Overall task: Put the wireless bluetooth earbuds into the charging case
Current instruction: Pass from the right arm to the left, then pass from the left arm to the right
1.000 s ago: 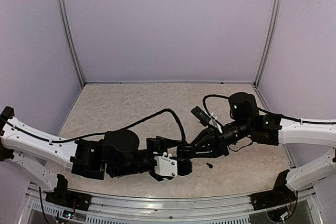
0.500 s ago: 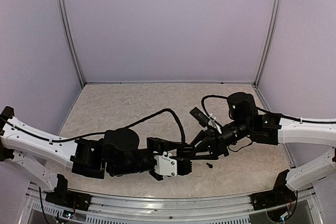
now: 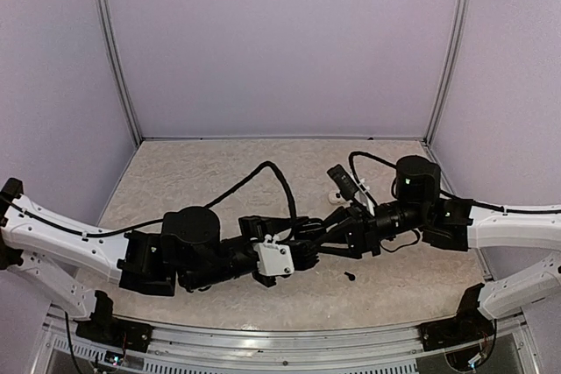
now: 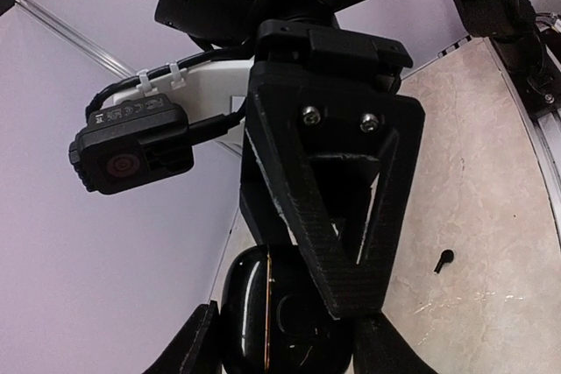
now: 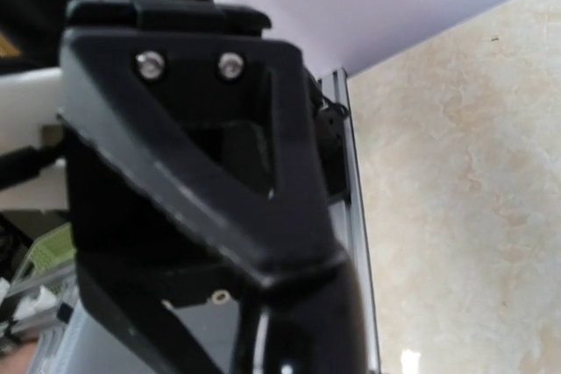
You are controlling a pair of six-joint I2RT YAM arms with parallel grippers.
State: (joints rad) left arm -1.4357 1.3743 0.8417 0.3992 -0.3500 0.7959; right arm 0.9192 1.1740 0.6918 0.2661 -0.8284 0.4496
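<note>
My left gripper (image 3: 307,250) is shut on a glossy black charging case (image 4: 250,304), held up off the table with its lid shut. In the left wrist view the case sits between the two left fingers (image 4: 197,343). My right gripper (image 3: 319,242) comes in from the right with its fingers part open, and their tips are at the case. Whether anything is pinched between them is hidden. One black earbud (image 3: 350,276) lies on the table below the grippers, and it also shows in the left wrist view (image 4: 444,260). The other earbuds are out of view.
A small white thing (image 3: 334,196) lies on the table just behind the right wrist camera. A black cable (image 3: 272,172) loops over the left arm. The right wrist view is blurred and filled by its own finger (image 5: 210,164), with the table's metal edge rail (image 5: 355,216) beside it.
Both grippers, still joined at the case, have moved up and away from the near edge. The right arm has swung a little to the right. The black earbud on the table has not moved.
</note>
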